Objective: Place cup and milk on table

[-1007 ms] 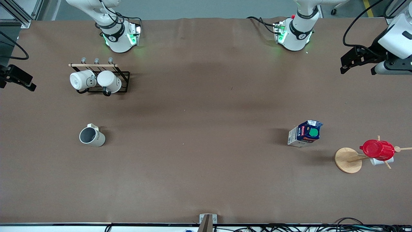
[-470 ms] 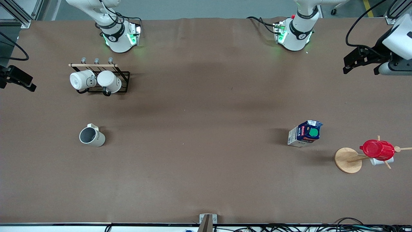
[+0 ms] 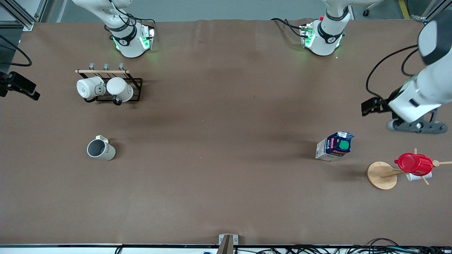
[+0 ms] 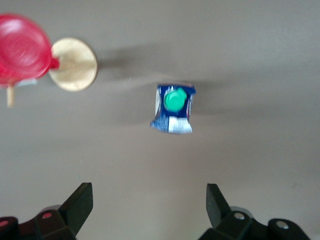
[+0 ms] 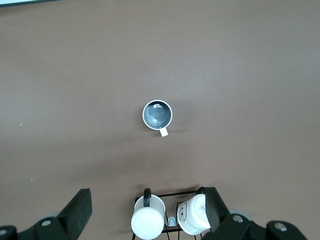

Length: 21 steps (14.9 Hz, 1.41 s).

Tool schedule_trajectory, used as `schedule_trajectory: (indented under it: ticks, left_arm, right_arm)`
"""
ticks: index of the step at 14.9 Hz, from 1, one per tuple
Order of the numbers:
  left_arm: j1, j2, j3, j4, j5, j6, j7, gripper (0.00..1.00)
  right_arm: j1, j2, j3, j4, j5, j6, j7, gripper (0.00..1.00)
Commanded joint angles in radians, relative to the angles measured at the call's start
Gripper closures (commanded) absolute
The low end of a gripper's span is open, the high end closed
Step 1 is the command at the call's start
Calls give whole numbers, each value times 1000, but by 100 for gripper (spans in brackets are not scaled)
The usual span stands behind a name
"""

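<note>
Front view: a large matte brown table [image 3: 226, 197] fills the scene. The small grey-beige cup [image 3: 100, 149] with a dark grey inside stands upright toward the right arm's end of the table, nearer the front camera than a black wire rack [image 3: 136, 90] holding two white mugs [image 3: 90, 87]. The blue and white milk carton [image 3: 334, 146] with a round green cap stands toward the left arm's end, beside a wooden peg stand [image 3: 382, 175] carrying a red cup [image 3: 414, 164]. The left gripper [image 3: 374, 106] hangs over the table by that end's edge. The right gripper is hardly seen here (only a dark piece at the edge).

Left wrist view: the left gripper [image 4: 149, 202] has its fingers [image 4: 80, 205] spread wide, holding nothing, above the bare table with the milk carton [image 4: 173, 109] below.

Right wrist view: the right gripper [image 5: 147, 205] is spread wide and holds nothing, high over the cup [image 5: 157, 114] and the rack's mugs [image 5: 147, 222].
</note>
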Motion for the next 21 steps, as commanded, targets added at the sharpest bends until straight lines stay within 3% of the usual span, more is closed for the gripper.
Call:
schedule_trajectory:
  ticks: [1, 4, 9, 14, 17, 21]
  left_arm:
    - [-5, 17, -4, -46, 23, 84, 30, 0]
    - [-6, 61, -4, -109, 20, 203, 28, 0]
    - [1, 143, -4, -111, -69, 253, 20, 0]
    - [6, 209, -2, -114, -69, 256, 28, 1]
    - [5, 238, -4, -113, -74, 289, 17, 20]
    - [8, 243, -4, -108, -77, 296, 11, 52]
  right_arm:
    - [0, 36, -5, -8, 14, -8, 2, 0]
    - [0, 105, -7, -108, 15, 77, -91, 0]
    - [-24, 114, -8, -411, 14, 447, -245, 0]
    - [-47, 244, -10, -494, 14, 688, -371, 0]
    - [-61, 313, -10, -547, 12, 852, -443, 0]
    - [-63, 381, -10, -550, 12, 941, -449, 0]
